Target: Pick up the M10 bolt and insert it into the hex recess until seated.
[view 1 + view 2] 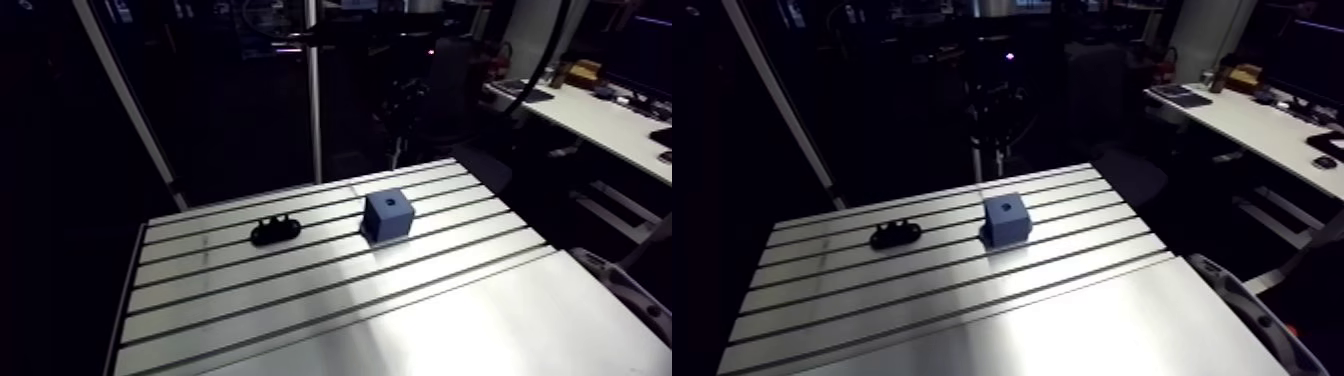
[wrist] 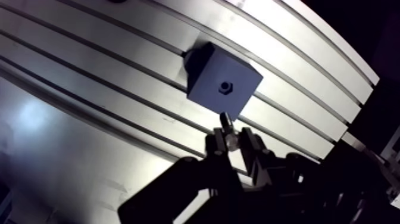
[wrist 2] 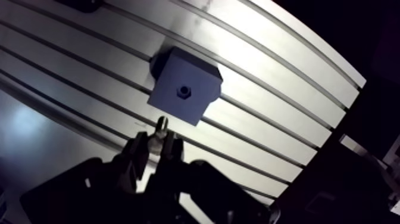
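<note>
Plainly, the bolt (image 2: 227,126) is clamped in the pincer (image 2: 232,140). Its two fingers (image 2: 218,143) press on it from either side, and its shank sticks out ahead of the fingertips. The tip points toward the blue block (image 2: 223,80) and sits just beside the block's near edge in the wrist view. Whether it touches the block I cannot tell. The bolt is not in the hex recess (image 2: 225,87), a small dark hole in the middle of the block's top face, ahead of the bolt's tip. The recess shows nothing inside it that I can make out.

The block stands upright on the table (image 1: 240,290), toward its far side, across the long slots that run the table's length. The arm view shows a step at the block's foot, like a base under the cube. A small black part (image 1: 275,230) lies flat on the table, apart from the block and on about the same slots. What it is cannot be made out in the dim light. The pincer itself cannot be made out in the arm view.
</note>
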Motion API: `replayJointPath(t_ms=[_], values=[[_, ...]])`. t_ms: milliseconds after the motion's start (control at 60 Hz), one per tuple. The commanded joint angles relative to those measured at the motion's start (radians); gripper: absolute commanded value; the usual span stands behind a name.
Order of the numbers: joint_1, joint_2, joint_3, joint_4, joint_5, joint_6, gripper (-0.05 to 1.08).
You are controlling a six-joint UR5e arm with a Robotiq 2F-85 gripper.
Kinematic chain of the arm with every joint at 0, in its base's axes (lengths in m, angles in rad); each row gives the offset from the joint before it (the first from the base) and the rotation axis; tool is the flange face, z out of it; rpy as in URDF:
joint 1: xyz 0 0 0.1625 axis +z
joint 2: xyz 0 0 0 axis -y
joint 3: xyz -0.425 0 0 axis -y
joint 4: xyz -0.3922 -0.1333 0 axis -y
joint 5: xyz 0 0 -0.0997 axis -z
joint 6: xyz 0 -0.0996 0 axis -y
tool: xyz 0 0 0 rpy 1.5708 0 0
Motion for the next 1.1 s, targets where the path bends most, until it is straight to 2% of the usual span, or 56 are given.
replayJointPath(t_ms=[17,217,1100], values=[[-0.023,0.007,0.023,-0.003,-0.001,-0.003,1.03],[-0.023,0.03,0.04,-0.068,-0.004,-0.003,1.03],[-0.017,0.086,0.046,-0.086,0.009,0.017,1.03]])
